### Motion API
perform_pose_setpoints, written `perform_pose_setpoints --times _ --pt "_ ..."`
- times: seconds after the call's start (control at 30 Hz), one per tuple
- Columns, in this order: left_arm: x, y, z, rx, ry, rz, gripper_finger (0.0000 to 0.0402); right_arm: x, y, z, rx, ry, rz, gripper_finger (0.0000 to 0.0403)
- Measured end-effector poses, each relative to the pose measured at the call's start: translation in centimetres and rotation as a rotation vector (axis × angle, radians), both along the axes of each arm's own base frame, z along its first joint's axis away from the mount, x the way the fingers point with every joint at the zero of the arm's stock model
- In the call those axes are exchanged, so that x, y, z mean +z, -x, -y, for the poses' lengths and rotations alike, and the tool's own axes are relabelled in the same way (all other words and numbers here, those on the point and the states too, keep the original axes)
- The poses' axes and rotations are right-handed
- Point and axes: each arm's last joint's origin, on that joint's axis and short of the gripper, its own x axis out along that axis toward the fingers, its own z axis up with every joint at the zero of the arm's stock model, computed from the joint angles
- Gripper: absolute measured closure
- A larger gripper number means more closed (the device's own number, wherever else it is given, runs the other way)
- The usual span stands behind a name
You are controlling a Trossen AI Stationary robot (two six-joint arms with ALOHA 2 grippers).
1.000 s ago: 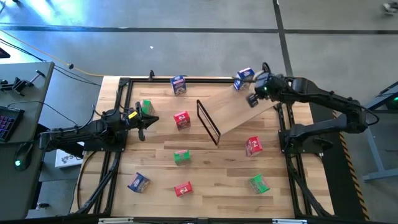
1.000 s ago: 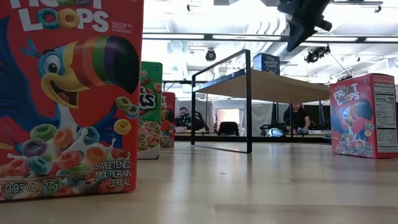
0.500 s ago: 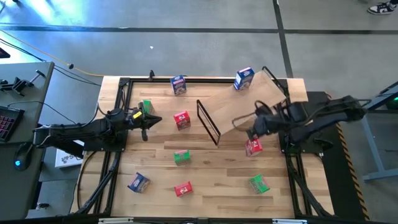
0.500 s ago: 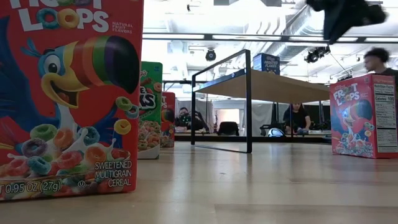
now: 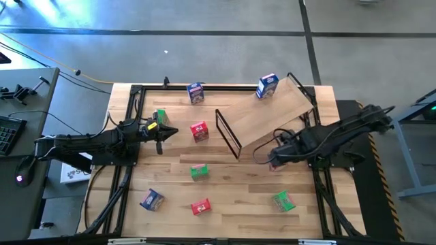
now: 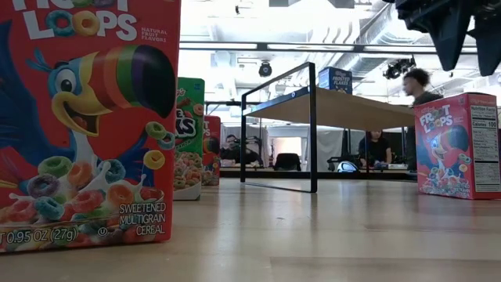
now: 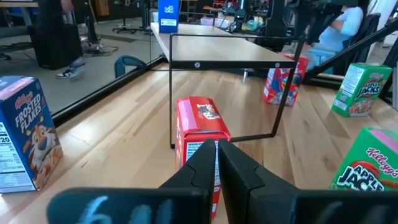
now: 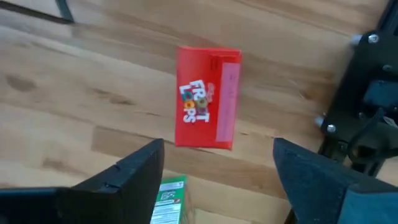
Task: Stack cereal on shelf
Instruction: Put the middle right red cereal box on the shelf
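Beyond the worktop, a blurred person is seen in the low view. 1 red box, marked "FROOT LOOPS", is largely hidden under the right pincer in the high view; that pincer is spread wide above it. The left pincer is pressed together, empty, near another red box. 1 blue box stands on the shelf; "FROSTED FLAKES" is legible on another blue box, "APPLE JACKS" on a green box.

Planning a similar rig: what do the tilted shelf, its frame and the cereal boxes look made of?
Shelf: light wood, matte, with visible grain. Frame: thin black metal rod or wire, probably. Cereal boxes, such as the red one: printed cardboard, slightly glossy, with sharp folded edges.
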Motion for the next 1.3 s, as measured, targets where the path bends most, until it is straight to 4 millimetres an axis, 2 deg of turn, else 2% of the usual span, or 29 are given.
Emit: perform_pose_setpoints --times 0.17,0.4,0.57,0.97,1.3 --pt "0.0 0.0 0.0 0.000 0.000 0.000 0.0390 -0.5 -0.4 0.4 -0.021 0.031 0.005 0.0120" --pt "0.0 0.0 0.0 0.000 0.000 0.000 0.0390 -3.2 -0.5 0.9 -0.046 0.001 -0.021 0.0121" --pt "0.0 0.0 0.0 0.000 0.000 0.000 0.0390 -4.1 -0.9 1.1 -0.058 -0.016 0.023 0.0121" --pt "0.0 0.0 0.0 0.000 0.000 0.000 0.0390 -3.7 -1.3 1.3 -0.008 -0.008 0.045 0.0127" --pt "0.0 0.0 0.0 0.001 0.008 0.002 0.0390 -2.4 -1.3 1.9 -0.004 0.007 0.028 0.0105"
